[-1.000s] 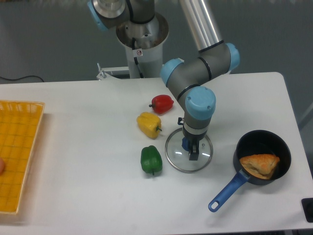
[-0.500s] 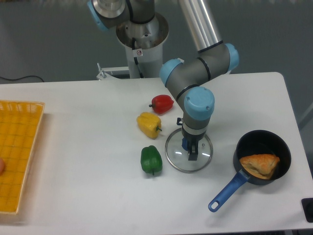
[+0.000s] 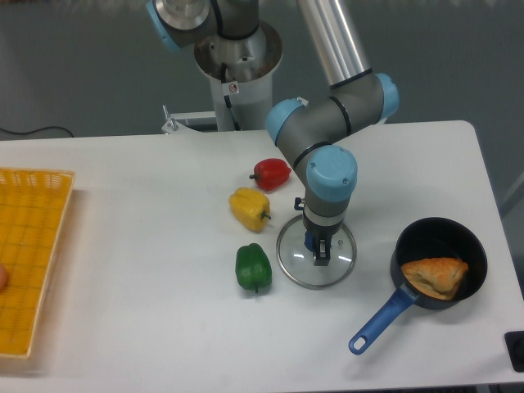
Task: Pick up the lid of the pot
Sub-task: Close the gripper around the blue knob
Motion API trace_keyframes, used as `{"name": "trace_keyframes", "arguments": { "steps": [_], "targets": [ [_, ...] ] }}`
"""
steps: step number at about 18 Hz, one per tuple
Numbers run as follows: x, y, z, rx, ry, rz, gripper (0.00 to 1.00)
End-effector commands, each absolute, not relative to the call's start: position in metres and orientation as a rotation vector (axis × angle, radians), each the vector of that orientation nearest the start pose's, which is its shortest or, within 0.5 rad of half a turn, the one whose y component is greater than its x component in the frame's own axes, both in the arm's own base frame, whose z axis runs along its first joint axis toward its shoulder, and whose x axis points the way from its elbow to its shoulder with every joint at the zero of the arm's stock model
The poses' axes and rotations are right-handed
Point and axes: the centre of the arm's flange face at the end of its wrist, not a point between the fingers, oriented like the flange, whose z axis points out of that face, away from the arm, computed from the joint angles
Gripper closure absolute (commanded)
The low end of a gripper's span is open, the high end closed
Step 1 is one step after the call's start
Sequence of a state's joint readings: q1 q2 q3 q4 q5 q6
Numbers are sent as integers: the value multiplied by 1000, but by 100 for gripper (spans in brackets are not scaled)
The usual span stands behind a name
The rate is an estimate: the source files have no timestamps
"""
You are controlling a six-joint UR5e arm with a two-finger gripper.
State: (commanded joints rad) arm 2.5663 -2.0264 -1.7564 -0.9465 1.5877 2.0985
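Pot lid (image 3: 293,260) between peppers (image 3: 253,268) and pan (image 3: 456,235)

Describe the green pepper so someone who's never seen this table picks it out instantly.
Start at the black pan in the lower right, then go left to the round clear lid. Just off its left edge lies the green pepper. Its neighbours, the yellow pepper and the red pepper, sit farther up the picture; it alone is green.

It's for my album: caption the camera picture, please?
Robot gripper over the pot lid, near green, yellow and red peppers.
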Motion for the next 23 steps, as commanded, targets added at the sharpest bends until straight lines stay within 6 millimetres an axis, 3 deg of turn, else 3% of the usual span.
{"name": "trace_keyframes", "arguments": {
  "steps": [14,23],
  "targets": [
    [-430,437,211,-2711,1625,-21,40],
    [-434,438,224,-2720,1610,16,44]
  ]
}}
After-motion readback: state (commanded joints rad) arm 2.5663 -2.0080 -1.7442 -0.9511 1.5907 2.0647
